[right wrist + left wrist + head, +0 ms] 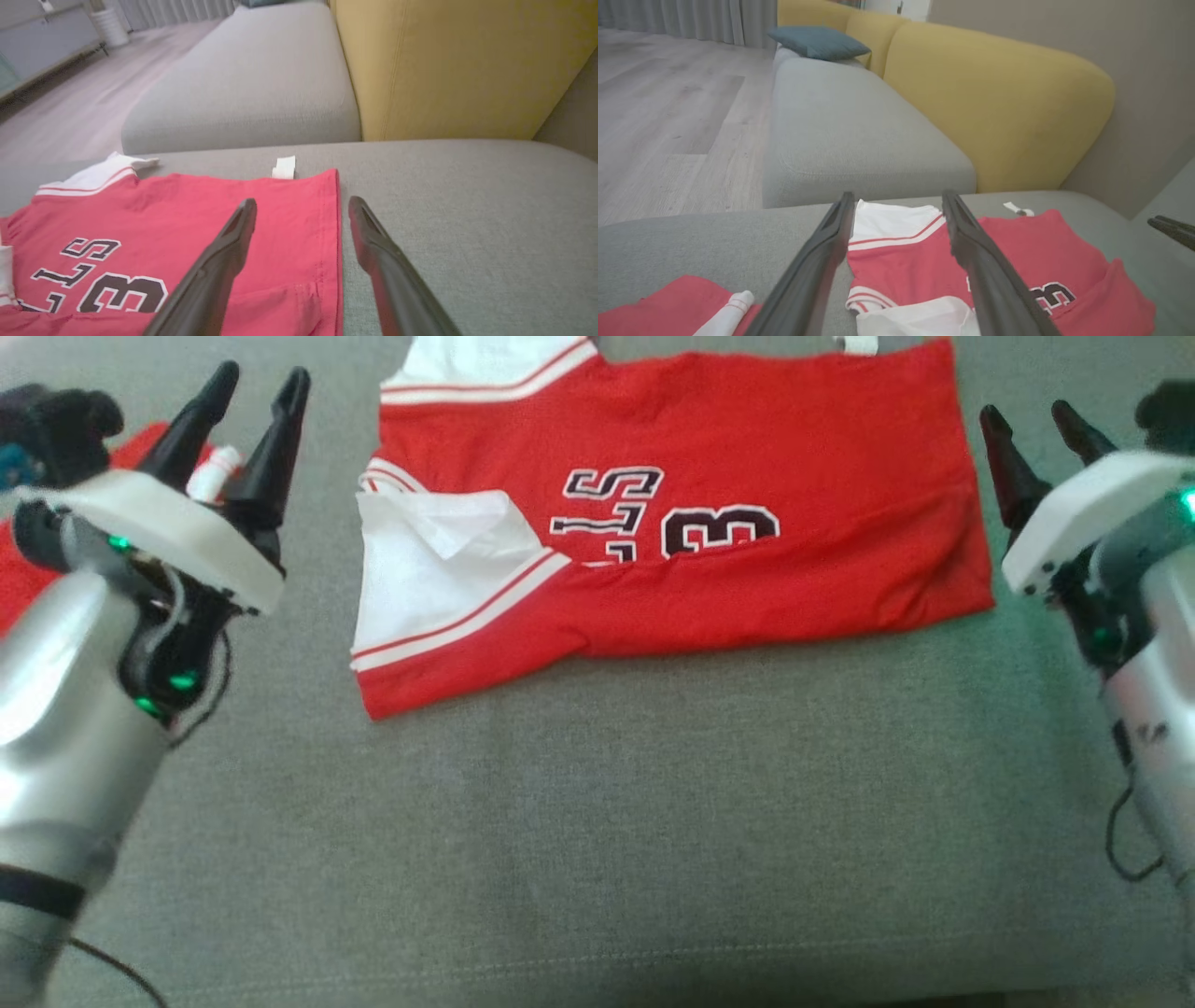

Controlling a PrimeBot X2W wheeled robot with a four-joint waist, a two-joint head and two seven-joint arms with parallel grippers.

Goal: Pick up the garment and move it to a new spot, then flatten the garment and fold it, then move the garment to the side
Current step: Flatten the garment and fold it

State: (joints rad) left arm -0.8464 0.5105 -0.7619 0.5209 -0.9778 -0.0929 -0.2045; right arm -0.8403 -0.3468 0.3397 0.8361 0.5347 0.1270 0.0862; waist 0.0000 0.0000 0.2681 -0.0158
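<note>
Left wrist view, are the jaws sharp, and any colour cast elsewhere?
Left wrist view: the jaws are soft and smeared, the red-and-white jersey washed pinkish. Head view: green status lights tint the grey fabric cushion by the right arm. Right wrist view: lettering legible, jaws blurred, no glare.

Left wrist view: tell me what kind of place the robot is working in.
Most likely a home living room: a sofa with a yellow backrest, a blue throw pillow on it, and a wood-plank floor beside it.
</note>
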